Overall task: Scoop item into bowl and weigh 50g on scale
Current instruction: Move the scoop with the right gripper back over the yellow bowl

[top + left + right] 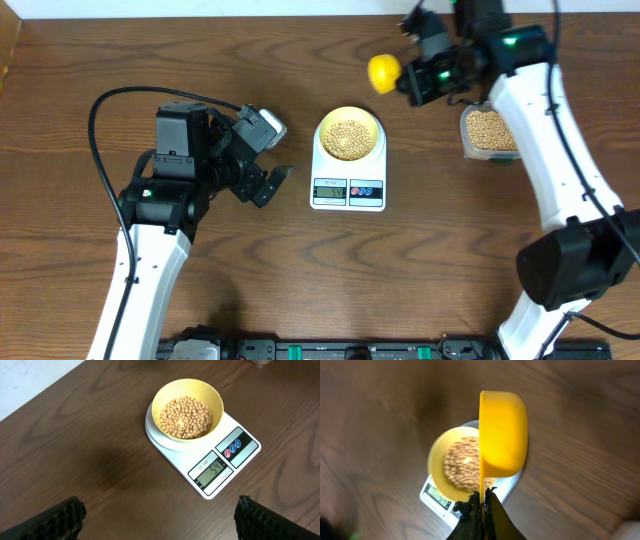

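Note:
The pale-yellow bowl (324, 128) stands on the white scale (348, 190) and holds tan beans (349, 138). In the left wrist view the bowl (156, 405), its beans (187, 417) and the scale (220, 467) are plain, and the display seems to read 54. My right gripper (405, 76) is shut on the handle of a bright yellow scoop (384, 72), held above and behind the bowl. The right wrist view has the scoop (502, 432) turned on its side over the bowl (436, 460), with my right gripper (484, 500) below it. My left gripper (160, 520) hangs open and empty, left of the scale.
A clear tub (488, 130) with more beans stands right of the scale, under the right arm. The left arm's base and cable occupy the left half of the brown wooden table (90, 60).

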{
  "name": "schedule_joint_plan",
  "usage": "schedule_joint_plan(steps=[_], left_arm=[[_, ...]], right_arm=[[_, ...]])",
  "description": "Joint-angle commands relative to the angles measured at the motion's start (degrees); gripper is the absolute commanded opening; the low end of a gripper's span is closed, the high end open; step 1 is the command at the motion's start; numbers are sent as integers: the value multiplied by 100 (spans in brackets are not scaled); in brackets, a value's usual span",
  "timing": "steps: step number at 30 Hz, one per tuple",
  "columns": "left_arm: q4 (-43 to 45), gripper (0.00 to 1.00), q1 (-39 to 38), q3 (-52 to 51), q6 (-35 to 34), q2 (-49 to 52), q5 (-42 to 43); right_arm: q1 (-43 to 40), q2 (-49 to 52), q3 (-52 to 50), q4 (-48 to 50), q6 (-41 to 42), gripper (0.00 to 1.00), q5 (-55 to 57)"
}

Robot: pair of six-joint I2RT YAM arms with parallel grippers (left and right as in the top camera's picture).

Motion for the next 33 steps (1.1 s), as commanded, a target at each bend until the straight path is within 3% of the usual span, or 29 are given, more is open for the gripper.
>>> schedule_joint_plan(steps=[1, 15, 33], left_arm=[[17, 97, 28, -68, -70, -26, -39], [17, 97, 28, -68, -70, -26, -39], [20, 97, 28, -68, -70, -26, -39]], right_arm=[[354, 13, 37, -9, -431, 1, 280], [1102, 273, 22, -564, -2129, 1, 1244], [1287, 756, 9, -417, -2251, 1, 2238]])
